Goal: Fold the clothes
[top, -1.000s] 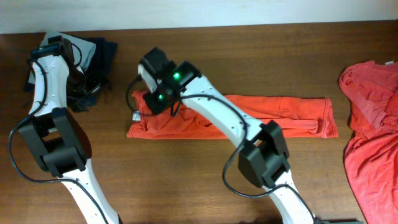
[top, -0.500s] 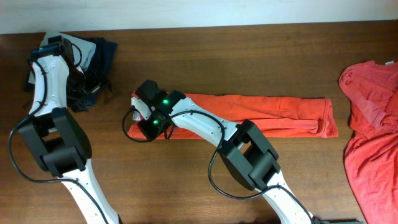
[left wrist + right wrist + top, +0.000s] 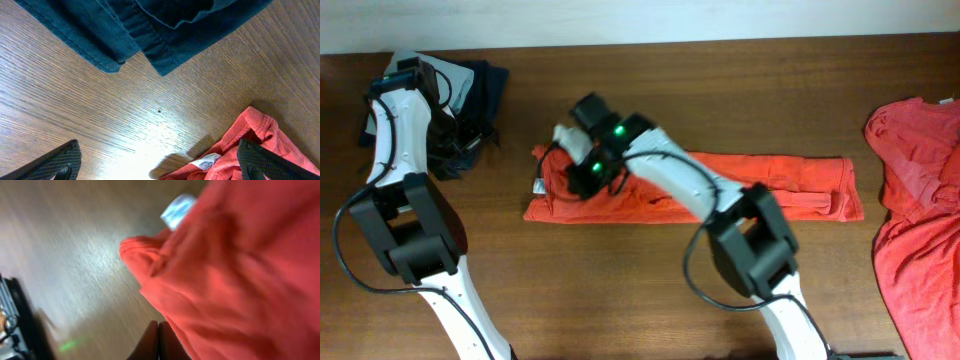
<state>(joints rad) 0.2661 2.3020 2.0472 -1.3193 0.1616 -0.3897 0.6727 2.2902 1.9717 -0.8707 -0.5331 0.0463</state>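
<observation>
Folding stage: shirt (image 3: 810, 185) lay in a long strip; crosswise fold pending.
Right gripper (image 3: 158, 341): clenched over the cloth.
Left gripper (image 3: 160, 161): released, idle.
Next: needed one end gripped firmly.

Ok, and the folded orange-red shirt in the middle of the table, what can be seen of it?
An orange-red, cotton-looking shirt, folded lengthwise into a long flat strip lying across the middle of the wooden table. At its left end a small white label sticks out and the cloth is bunched. The right arm reaches over that end; its hand looks shut at the cloth, but the blur hides whether it pinches any. No print shows.
</observation>
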